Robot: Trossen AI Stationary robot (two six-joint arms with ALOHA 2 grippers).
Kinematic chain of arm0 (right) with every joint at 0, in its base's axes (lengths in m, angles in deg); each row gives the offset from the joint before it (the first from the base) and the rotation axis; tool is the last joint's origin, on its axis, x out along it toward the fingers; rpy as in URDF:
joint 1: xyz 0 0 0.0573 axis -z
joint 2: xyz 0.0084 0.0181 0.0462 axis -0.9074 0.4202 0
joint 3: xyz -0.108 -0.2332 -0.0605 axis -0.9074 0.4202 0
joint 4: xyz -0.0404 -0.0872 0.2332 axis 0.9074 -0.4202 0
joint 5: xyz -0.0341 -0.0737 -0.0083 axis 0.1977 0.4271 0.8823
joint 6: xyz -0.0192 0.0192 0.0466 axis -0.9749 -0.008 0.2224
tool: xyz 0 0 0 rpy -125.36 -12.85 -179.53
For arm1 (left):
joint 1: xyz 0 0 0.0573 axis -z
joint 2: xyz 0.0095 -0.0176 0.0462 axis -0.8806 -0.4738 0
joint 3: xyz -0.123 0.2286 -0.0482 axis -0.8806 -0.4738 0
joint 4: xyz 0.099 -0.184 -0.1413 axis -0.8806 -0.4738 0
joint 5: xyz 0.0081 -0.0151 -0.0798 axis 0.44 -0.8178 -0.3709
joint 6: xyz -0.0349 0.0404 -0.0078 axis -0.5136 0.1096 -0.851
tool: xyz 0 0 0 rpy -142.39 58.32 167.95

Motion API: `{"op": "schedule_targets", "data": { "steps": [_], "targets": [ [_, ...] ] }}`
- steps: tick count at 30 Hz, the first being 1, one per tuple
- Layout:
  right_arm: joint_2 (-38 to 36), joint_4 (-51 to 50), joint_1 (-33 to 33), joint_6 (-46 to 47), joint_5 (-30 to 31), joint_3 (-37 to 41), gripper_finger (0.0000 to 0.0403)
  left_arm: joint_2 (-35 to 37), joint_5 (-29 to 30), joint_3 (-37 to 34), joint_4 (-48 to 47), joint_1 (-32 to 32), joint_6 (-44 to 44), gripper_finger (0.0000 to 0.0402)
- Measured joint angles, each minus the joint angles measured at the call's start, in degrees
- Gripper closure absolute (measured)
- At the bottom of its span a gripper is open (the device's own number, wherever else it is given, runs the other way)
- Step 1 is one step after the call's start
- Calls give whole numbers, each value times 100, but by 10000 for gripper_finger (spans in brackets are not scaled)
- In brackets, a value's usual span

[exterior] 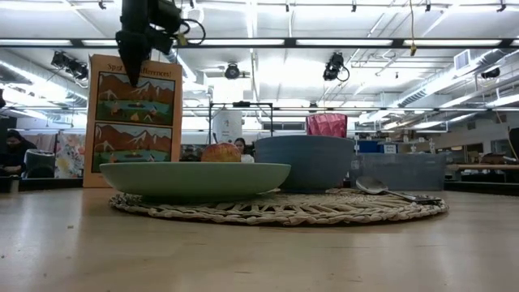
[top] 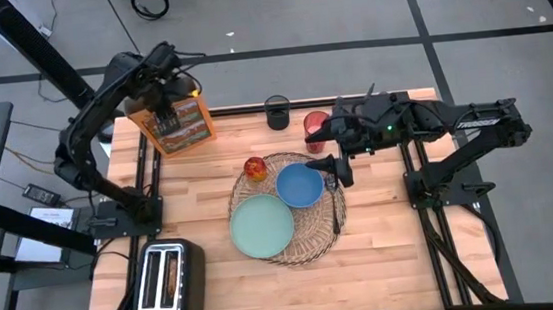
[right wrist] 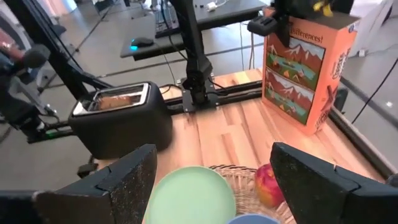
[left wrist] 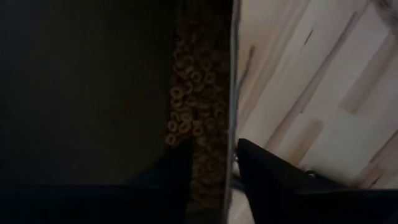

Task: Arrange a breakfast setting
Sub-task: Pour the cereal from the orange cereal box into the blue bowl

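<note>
At the far left of the desk [top: 387, 266] the orange cereal box [top: 181, 123] is standing upright, and the left tool [top: 164, 113] is reaching down over its top — one finger [left wrist: 273, 180] is showing outside the wall and one inside, but I cannot tell if they are pinching it. Near the middle, the wicker placemat [top: 309, 242] is carrying the teal plate [top: 262, 227], blue bowl [top: 299, 184] and spoon [top: 339, 210], with the apple [top: 255, 168] at its far edge. Just right of the bowl the right tool [top: 333, 168] is hovering, fingers spread and holding nothing — the red cup [top: 315, 124] is standing beyond it.
</note>
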Motion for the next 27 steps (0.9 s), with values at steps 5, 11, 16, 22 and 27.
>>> {"op": "schedule_targets", "data": {
  "steps": [5,11,16,22,27],
  "targets": [
    [0,0,83,-409,142,0,94,-96,127,0,-2,121,176,362],
    [-7,115,300,-827,404,0,107,39,129,-4,-123,153,159,394],
    [21,103,604,-944,400,0,112,290,145,313,-250,330,27,398],
    [215,271,1004,-1249,167,126,101,525,124,926,-216,692,-199,399],
    [549,704,1278,-1318,107,146,75,612,168,1452,-236,1228,-486,400]
  ]
}}
